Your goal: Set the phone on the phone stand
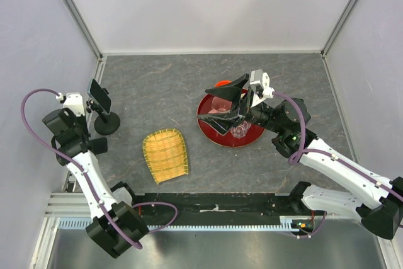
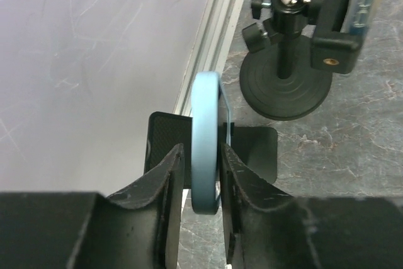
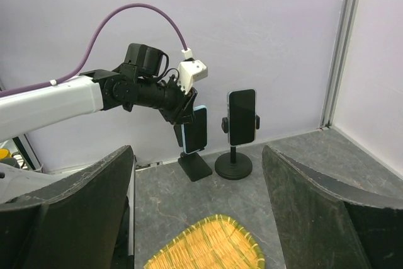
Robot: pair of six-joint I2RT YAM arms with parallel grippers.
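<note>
Releasing the blue phone [image 2: 205,105], left gripper [image 2: 200,151] hangs beside the stand [image 2: 286,86], right wrist view shows.

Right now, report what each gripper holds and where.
The left gripper is releasing the light-blue phone at its upper end, fingers front and back. The right gripper is open, empty.

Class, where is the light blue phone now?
Left wrist view: the light blue phone is on the flat black stand between the left tool's opening fingers, near the left wall, beside the round-based stand.

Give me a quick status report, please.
Left end effector opening around light-blue phone, at flat black stand; seating unclear. Right end effector open over round red tray. Nothing blocking.
</note>
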